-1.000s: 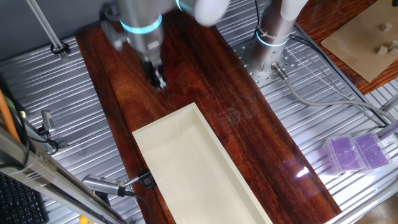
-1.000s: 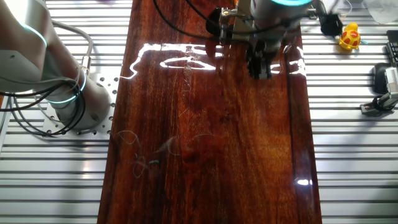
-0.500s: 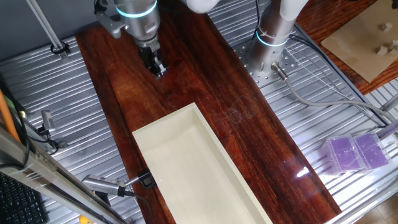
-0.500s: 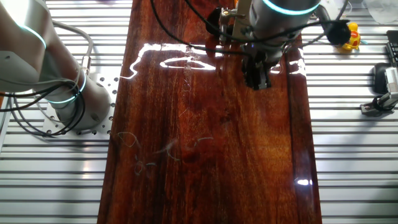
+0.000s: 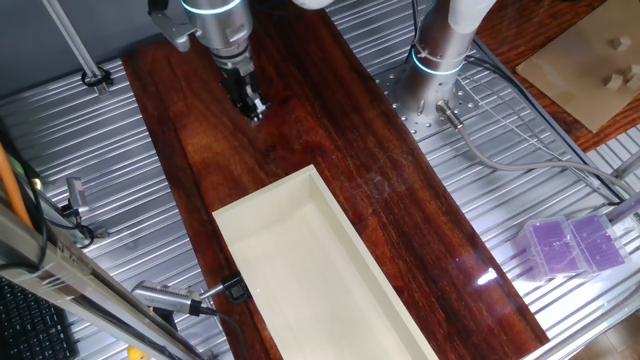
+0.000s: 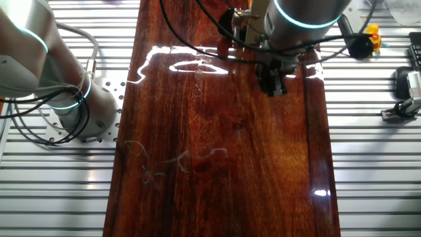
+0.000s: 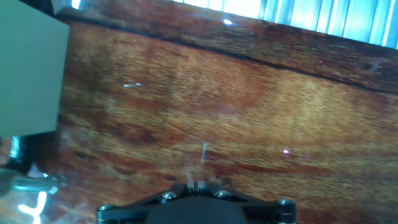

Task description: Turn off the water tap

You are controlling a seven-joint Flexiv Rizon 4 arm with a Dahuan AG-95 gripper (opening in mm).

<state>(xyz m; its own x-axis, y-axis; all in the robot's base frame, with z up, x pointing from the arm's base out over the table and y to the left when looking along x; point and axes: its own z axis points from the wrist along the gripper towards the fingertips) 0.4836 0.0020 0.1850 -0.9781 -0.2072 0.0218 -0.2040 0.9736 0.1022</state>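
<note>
Wooden surface (image 5: 330, 140) lies bare beneath the clenched, empty end effector (image 5: 253, 108); the tap shows; best to line up with it beside the cream tray (image 5: 300, 260) before descending.

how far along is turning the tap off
Nothing shows as done. The gripper hangs shut and empty over the wooden board, far from the metal tap beside the cream basin. Reaching the tap and turning it off is all left.
</note>
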